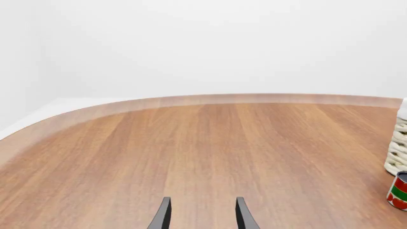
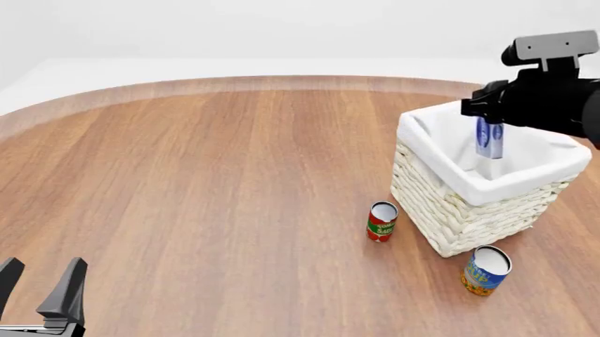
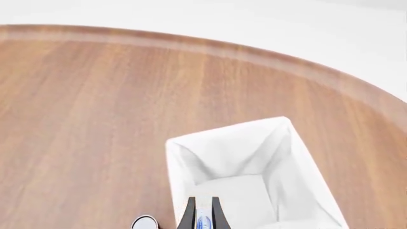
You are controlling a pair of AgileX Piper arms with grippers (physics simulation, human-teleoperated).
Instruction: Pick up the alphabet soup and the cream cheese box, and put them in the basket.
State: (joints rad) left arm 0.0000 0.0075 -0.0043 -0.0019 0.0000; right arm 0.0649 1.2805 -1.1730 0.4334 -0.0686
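Across the brown wooden table [image 2: 216, 175], our right gripper [image 2: 490, 125] clasps the flat blue-and-white cream cheese box [image 2: 490, 140] above the lined wicker basket [image 2: 440, 203]; letting go off-centre risks clipping its rim.

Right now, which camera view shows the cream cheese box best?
The front view: the cream cheese box hangs upright over the basket in the right end effector. The right wrist view shows only a blue sliver; the left wrist view shows none of it.
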